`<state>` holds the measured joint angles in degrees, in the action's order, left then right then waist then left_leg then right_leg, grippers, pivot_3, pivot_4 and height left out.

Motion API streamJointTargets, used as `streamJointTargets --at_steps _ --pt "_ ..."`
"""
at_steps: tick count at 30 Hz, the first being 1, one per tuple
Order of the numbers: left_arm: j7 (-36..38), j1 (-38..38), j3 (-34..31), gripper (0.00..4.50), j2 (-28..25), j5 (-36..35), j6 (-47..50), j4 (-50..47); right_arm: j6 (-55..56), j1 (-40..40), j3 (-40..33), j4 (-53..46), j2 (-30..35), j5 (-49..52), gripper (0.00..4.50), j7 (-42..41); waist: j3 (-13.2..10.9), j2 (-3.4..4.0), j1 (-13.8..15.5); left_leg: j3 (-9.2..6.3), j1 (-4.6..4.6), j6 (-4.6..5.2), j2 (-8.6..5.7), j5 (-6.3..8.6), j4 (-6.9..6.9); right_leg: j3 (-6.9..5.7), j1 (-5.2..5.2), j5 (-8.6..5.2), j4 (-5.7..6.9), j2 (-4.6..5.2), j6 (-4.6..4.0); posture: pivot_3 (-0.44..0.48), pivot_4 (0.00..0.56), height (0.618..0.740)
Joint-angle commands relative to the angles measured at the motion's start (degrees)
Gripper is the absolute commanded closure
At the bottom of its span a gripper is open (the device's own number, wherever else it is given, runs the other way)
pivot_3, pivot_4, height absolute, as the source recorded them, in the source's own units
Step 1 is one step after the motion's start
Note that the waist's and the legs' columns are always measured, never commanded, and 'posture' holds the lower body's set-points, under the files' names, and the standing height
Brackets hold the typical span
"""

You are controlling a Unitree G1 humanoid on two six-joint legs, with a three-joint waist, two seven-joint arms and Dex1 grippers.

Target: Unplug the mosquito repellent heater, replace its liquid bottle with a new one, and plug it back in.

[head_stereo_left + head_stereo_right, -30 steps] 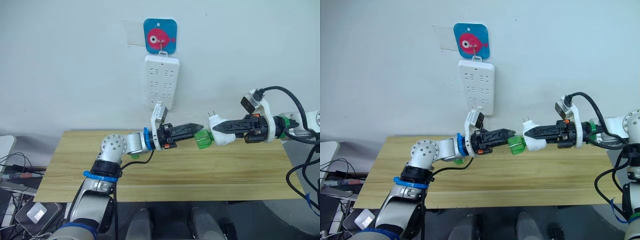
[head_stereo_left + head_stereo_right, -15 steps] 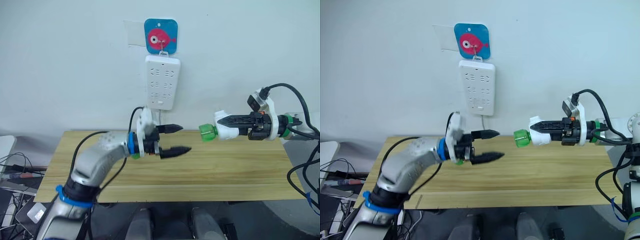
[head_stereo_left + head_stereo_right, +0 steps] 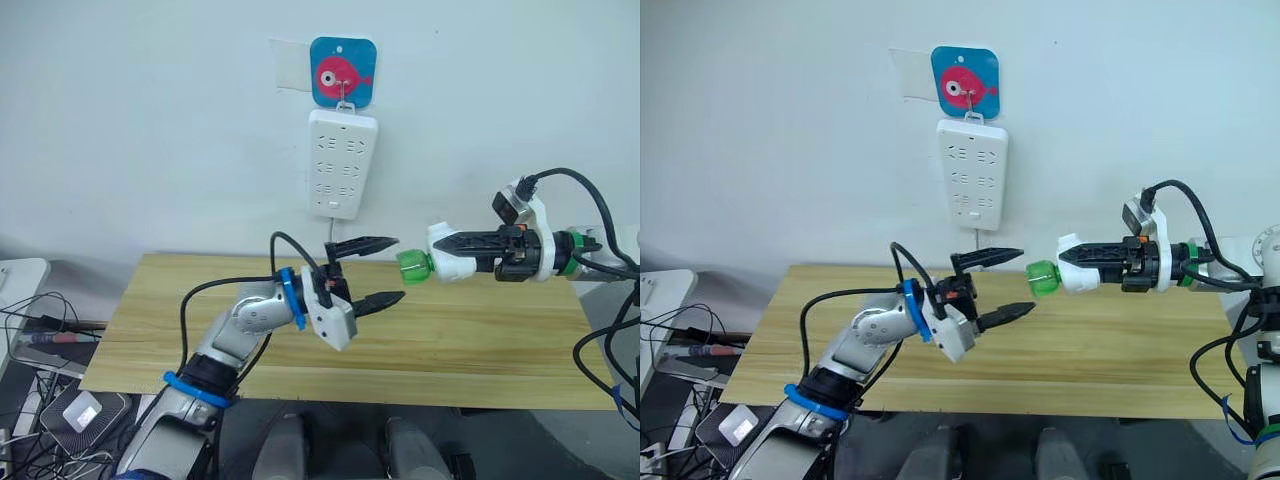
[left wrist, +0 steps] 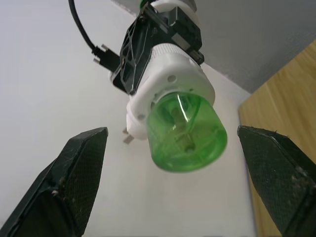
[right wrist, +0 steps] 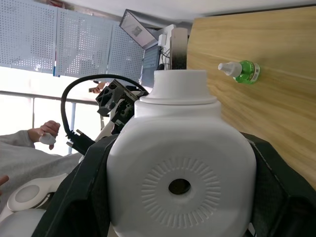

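Above the table (image 3: 480, 340), in front of the power strip (image 3: 342, 164), the right gripper (image 3: 452, 240) clamps the unplugged heater (image 3: 448, 264), its green bottle (image 3: 412, 266) pointing at the left gripper (image 3: 382, 270), whose jaws stand wide and empty. A second bottle (image 5: 243, 71) stands on the table. Judged step: grasping the bottle; centre both fingers on it, close squarely, then twist along its axis while the heater stays rigid.

Green bottle (image 4: 188, 132) on white heater (image 4: 170, 81), between wide-spread jaws.
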<state>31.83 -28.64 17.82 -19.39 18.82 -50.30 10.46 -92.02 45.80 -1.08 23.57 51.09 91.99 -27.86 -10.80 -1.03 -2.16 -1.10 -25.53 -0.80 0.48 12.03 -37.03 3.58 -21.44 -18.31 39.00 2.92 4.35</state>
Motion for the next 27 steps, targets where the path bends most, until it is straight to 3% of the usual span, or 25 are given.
streamJointTargets --at_steps 1,4,5,12,16,19,21,24,27 --pt "-3.7 -1.7 0.4 0.01 0.7 2.4 -2.6 1.4 -0.5 1.6 -0.9 -1.7 -0.2 3.0 1.50 0.4 0.0 0.01 -0.1 0.00 0.00 0.00 0.00 0.00 0.00 -0.01 0.00 0.00 0.01 0.00 0.00 -0.073 0.151 0.740" --pt "-4.8 -2.4 1.0 0.01 0.6 3.1 -3.2 2.4 -0.5 1.5 -0.9 -1.9 -0.3 4.1 1.50 1.1 0.0 0.01 -0.1 -0.01 0.00 0.00 0.00 0.00 -0.01 -0.01 0.00 0.00 0.02 0.00 0.00 -0.074 0.152 0.740" --pt "-5.0 -2.6 1.2 0.20 0.5 3.1 -3.4 2.6 -0.5 1.4 -0.9 -2.0 -0.3 4.4 1.50 1.3 0.0 0.01 -0.1 -0.01 0.00 0.00 -0.01 0.00 -0.01 -0.02 0.00 0.00 0.02 0.00 0.00 -0.074 0.153 0.740" --pt "-5.5 -3.1 2.5 2.17 0.2 2.4 -3.6 3.8 -0.5 1.5 -0.8 -1.8 -0.5 6.1 1.50 2.5 0.0 0.01 -0.1 -0.03 0.00 0.00 -0.01 0.00 -0.02 -0.03 0.01 0.00 0.03 0.00 0.00 -0.077 0.157 0.740" --pt "-4.9 -3.3 2.9 2.18 0.3 0.6 -2.8 3.9 -0.5 1.6 -0.8 -1.7 -0.7 6.6 1.50 3.0 0.0 0.01 -0.1 -0.04 0.00 0.00 -0.01 0.00 -0.02 -0.04 0.01 0.00 0.03 0.00 0.00 -0.078 0.159 0.740" --pt "9.1 -0.6 6.4 2.18 1.3 -23.5 16.3 -3.4 -0.5 1.3 -0.8 -2.2 -0.3 6.5 1.50 2.7 0.0 0.02 -0.3 -0.04 -0.01 0.00 0.00 0.00 -0.01 -0.04 0.00 0.00 0.04 0.00 0.00 -0.084 0.161 0.740" --pt "12.4 0.2 4.7 2.18 1.5 -42.6 41.3 -12.1 -0.5 1.2 -0.7 -2.5 0.1 6.1 1.50 2.4 0.0 0.02 -0.8 -0.04 -0.02 0.00 0.02 0.00 -0.01 -0.04 -0.01 0.00 0.02 0.00 0.00 -0.089 0.163 0.740" --pt "10.1 -2.5 -0.5 2.18 -1.4 -72.5 74.8 -19.6 -0.5 0.3 0.0 -4.0 1.6 6.0 1.50 1.0 0.0 0.02 -1.1 -0.30 -0.13 0.00 0.04 -0.01 -0.06 -0.26 -0.02 -0.01 0.03 -0.01 0.00 -0.085 0.163 0.740" --pt "4.0 -5.9 -6.9 2.18 -2.3 -99.4 96.9 -14.7 -0.5 -0.5 0.6 -6.3 2.2 5.7 1.50 -0.2 0.0 0.02 -1.6 -0.42 -0.12 0.00 0.06 -0.01 -0.07 -0.37 0.02 -0.01 0.05 -0.11 0.00 -0.090 0.164 0.740"
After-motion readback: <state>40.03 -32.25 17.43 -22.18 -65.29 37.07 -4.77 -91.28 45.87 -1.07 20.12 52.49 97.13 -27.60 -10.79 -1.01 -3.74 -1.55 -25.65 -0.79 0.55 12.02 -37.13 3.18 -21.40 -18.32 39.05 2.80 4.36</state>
